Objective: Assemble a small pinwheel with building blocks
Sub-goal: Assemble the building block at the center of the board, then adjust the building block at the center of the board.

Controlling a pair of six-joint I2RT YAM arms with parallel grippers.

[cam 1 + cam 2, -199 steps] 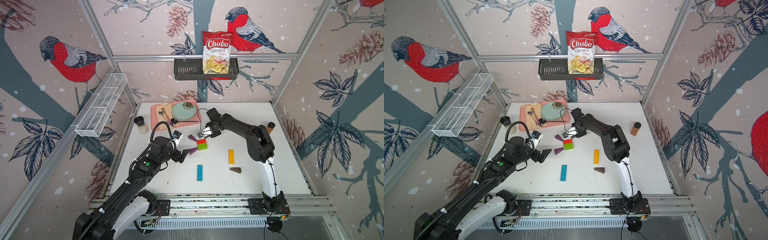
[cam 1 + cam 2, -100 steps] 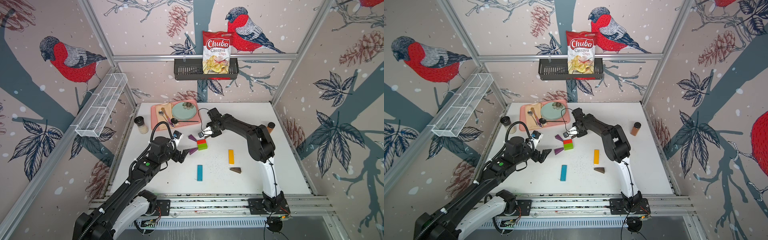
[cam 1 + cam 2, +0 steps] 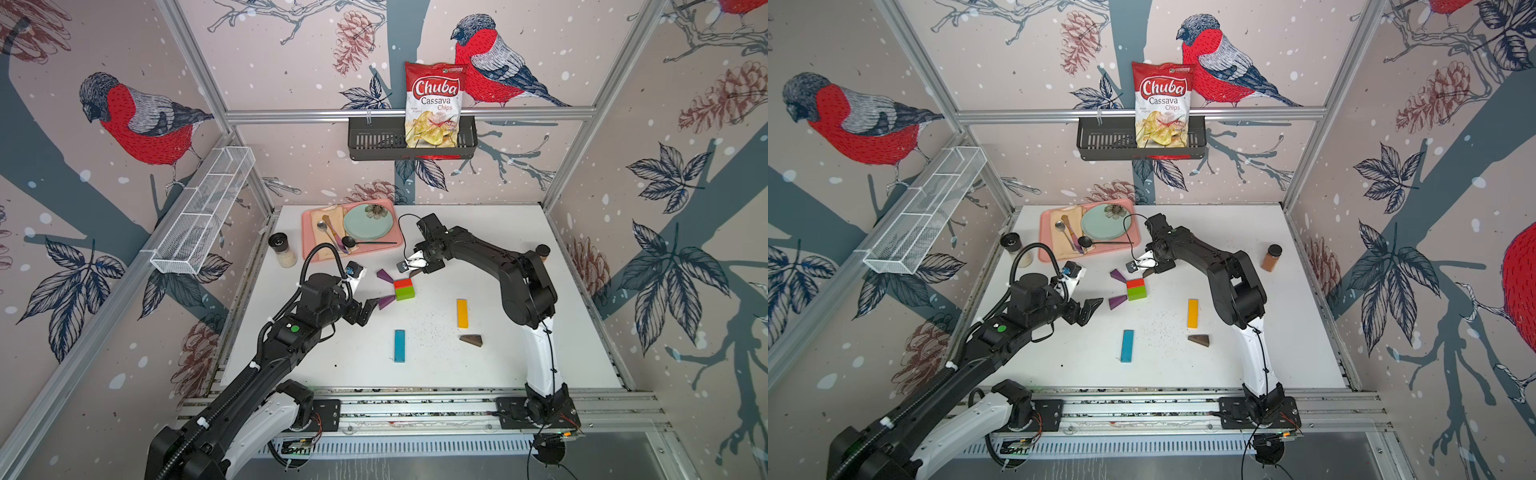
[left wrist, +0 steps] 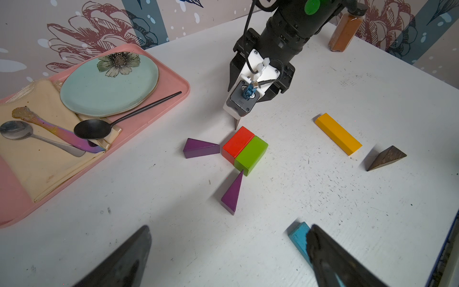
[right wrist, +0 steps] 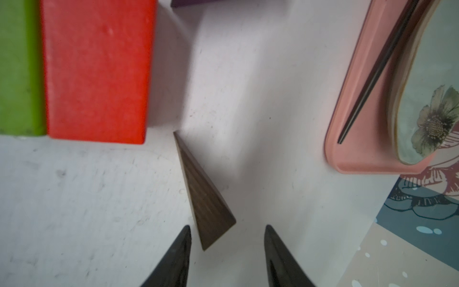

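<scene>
The hub's red block and green block lie side by side mid-table. Two purple wedges point at them. In the right wrist view a brown wedge lies flat, its tip toward the red block's corner. My right gripper straddles its wide end, open, with a gap on each side. Another brown wedge, the yellow bar and the blue bar lie apart nearer the front. My left gripper hovers wide open and empty, short of the lower purple wedge.
A pink tray with a plate, napkin and cutlery sits just behind the blocks. A salt shaker stands at the left edge. A brown spice jar stands to the right. A chips bag hangs in a wall basket.
</scene>
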